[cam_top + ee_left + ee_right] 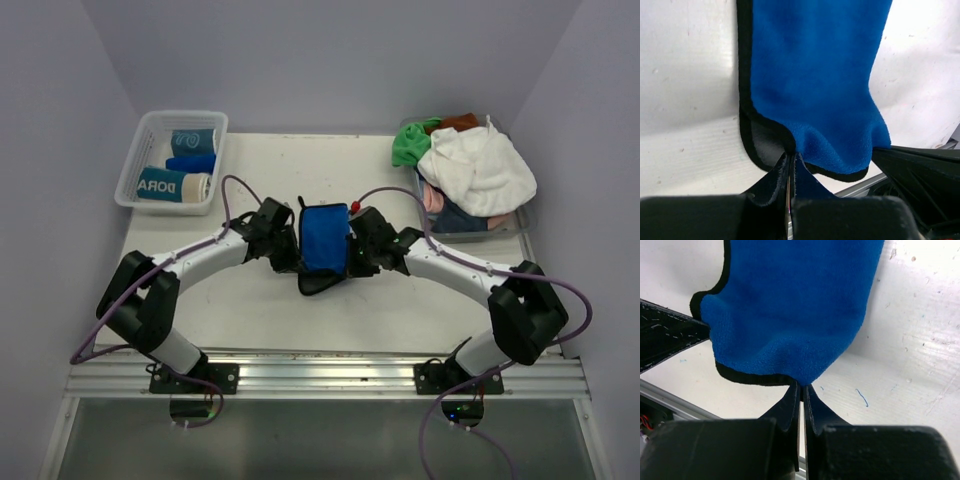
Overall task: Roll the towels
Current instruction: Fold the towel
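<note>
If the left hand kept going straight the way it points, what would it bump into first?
The blue towel. The left hand is pinching its edge, and the cloth spreads out straight ahead. The right hand pinches the towel's other side, though how close it is past the cloth is hard to judge.

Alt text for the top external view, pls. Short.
The left tool and right tool are each shut on the near edge of a royal blue towel at the middle of the table. A basket at back left holds three rolled towels; a bin at back right is heaped with loose towels.
</note>
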